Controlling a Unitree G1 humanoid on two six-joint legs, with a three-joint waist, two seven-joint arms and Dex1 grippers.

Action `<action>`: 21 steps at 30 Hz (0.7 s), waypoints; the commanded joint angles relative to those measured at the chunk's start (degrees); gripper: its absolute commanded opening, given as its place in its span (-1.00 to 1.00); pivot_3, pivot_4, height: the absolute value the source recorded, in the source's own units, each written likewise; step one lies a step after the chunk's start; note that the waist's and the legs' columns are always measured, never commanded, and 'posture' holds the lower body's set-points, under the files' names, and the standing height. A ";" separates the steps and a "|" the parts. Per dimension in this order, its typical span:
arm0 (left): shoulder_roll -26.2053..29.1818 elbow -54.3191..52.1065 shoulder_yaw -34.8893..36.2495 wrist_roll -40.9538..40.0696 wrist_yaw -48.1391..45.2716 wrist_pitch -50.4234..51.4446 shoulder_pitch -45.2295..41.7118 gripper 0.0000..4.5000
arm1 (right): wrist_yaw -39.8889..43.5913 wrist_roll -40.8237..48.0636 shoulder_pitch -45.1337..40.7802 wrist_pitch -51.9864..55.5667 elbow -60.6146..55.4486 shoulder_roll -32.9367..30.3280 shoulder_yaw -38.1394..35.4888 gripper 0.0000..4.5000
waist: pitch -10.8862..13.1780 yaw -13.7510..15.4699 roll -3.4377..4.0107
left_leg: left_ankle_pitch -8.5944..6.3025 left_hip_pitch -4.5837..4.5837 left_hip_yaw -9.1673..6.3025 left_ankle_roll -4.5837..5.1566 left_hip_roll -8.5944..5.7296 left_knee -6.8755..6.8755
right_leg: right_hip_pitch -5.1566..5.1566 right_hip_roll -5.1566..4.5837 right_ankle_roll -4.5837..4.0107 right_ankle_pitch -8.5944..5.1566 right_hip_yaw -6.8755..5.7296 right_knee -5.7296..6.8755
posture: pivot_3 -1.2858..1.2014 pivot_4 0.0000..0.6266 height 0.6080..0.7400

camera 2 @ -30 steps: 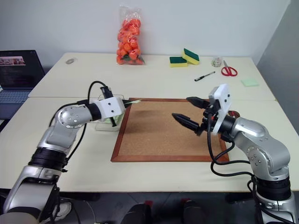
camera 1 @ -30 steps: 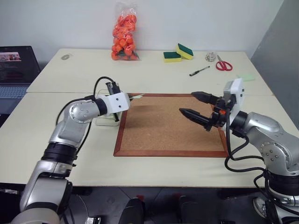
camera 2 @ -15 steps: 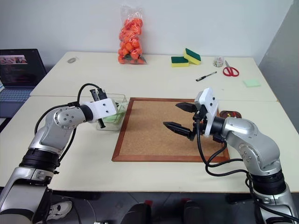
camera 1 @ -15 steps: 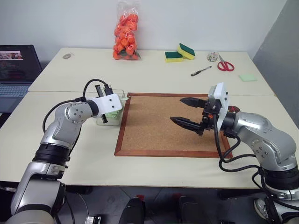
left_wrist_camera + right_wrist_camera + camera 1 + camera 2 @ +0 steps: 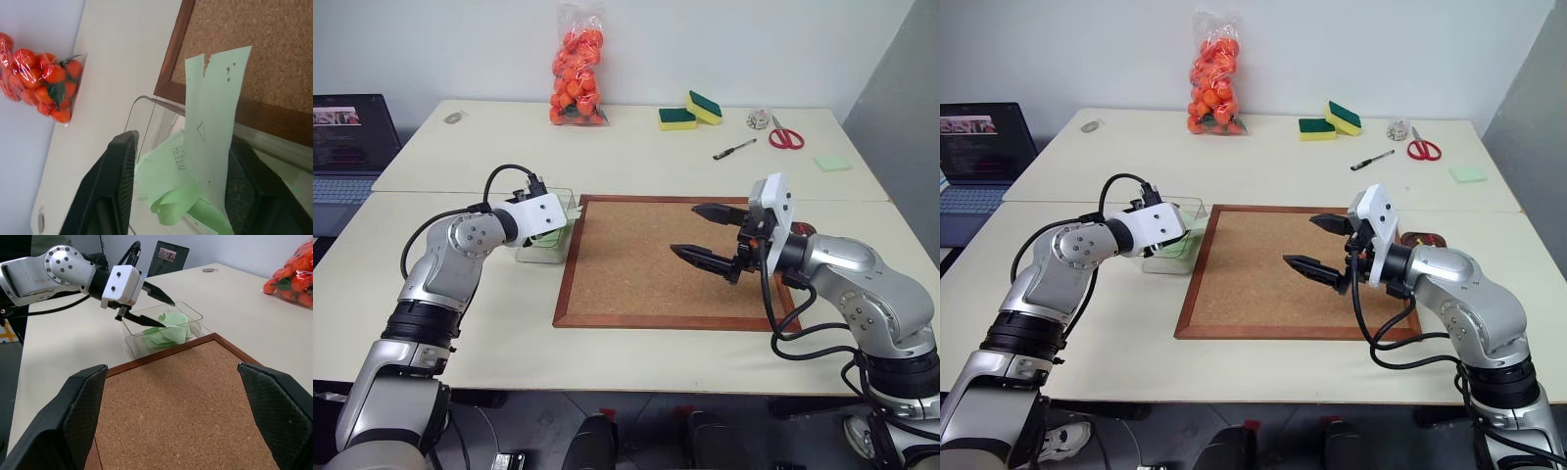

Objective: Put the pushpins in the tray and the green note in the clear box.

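Note:
The clear box [image 5: 548, 242] sits on the table against the corkboard's left edge. My left gripper [image 5: 167, 313] hovers over it, open. The green note [image 5: 215, 107] stands loose between the two spread fingers [image 5: 115, 186], its lower end down in the box among other pale green slips [image 5: 166, 330]. My right gripper [image 5: 685, 230] hangs open and empty above the right half of the corkboard. The dark brown tray [image 5: 1422, 238] peeks out behind my right forearm, past the board's right edge. A few pushpins show in the tray.
The wood-framed corkboard [image 5: 636, 274] fills the middle of the table. Along the far side lie a bag of oranges [image 5: 576, 64], two sponges [image 5: 687, 113], a pen [image 5: 731, 149], scissors [image 5: 783, 135], a small jar [image 5: 756, 118] and a green pad [image 5: 832, 163]. A laptop [image 5: 347, 147] stands far left.
My left gripper carried the note from the corkboard's corner leftwards over the clear box, tipped down and opened, letting go of the note. The right gripper stayed open and moved slightly left and down.

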 commanded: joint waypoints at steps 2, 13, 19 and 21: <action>-0.89 -4.33 3.22 -3.37 -0.02 5.81 0.87 0.55 | 1.09 0.42 -1.79 -0.59 -0.26 -0.74 -1.10 1.00 | 0.00 -0.01 0.00 | 0.00 0.00 0.00 0.00 0.00 0.00 | 0.00 0.00 0.00 0.00 0.00 0.00 | 0.03 -0.52 1.00; -4.90 -7.37 6.90 -8.80 3.41 14.93 4.24 0.62 | 2.68 0.04 -2.32 -0.84 0.68 -1.66 -1.40 1.00 | 0.00 -0.01 0.00 | 0.00 0.02 0.00 0.00 0.00 0.02 | 0.02 -0.02 0.00 0.00 0.01 0.02 | 0.03 -0.52 1.00; -6.72 -11.24 9.96 -11.73 6.95 18.68 5.32 0.62 | 3.28 0.35 -2.70 -0.39 0.69 -2.07 -1.59 1.00 | 0.00 0.03 0.00 | 0.00 0.01 0.00 0.00 0.01 0.03 | 0.01 -0.03 0.00 0.00 0.01 0.02 | 0.03 -0.52 1.00; -7.23 -13.16 11.02 -12.71 7.76 20.54 5.82 0.62 | 3.48 0.50 -2.69 -0.22 0.66 -2.21 -1.61 1.00 | 0.01 0.04 -0.01 | 0.00 0.01 -0.01 0.00 0.01 0.03 | 0.01 -0.03 0.00 0.00 0.01 0.02 | 0.03 -0.52 1.00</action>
